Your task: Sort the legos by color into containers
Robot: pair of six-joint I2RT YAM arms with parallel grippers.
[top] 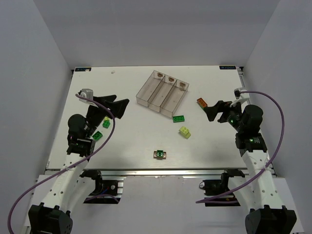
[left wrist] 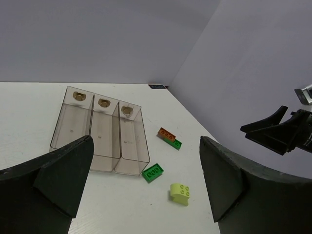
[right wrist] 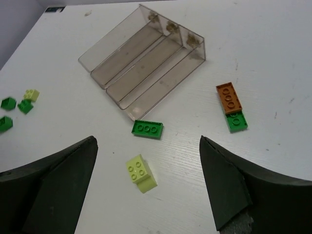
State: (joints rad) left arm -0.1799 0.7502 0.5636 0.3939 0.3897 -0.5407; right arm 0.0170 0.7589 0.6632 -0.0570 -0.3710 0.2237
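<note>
The tray of three clear bins [top: 161, 92] lies at the back middle; no brick shows inside it. It also shows in the left wrist view [left wrist: 97, 131] and the right wrist view [right wrist: 141, 58]. A flat green brick [top: 179, 118] and a pale yellow-green brick [top: 185, 131] lie in front of it. An orange brick [top: 201, 102] joined to a green one lies to its right. A green-and-brown brick [top: 160, 154] sits near the front edge. A yellow brick [top: 106, 119] and three green ones [top: 97, 135] lie under my left gripper [top: 121, 108], which is open and empty. My right gripper [top: 209, 113] is open and empty beside the orange brick.
White walls close the table at the back and sides. The right arm [left wrist: 278, 131] shows at the right edge of the left wrist view. Purple cables loop from both arms over the near edge.
</note>
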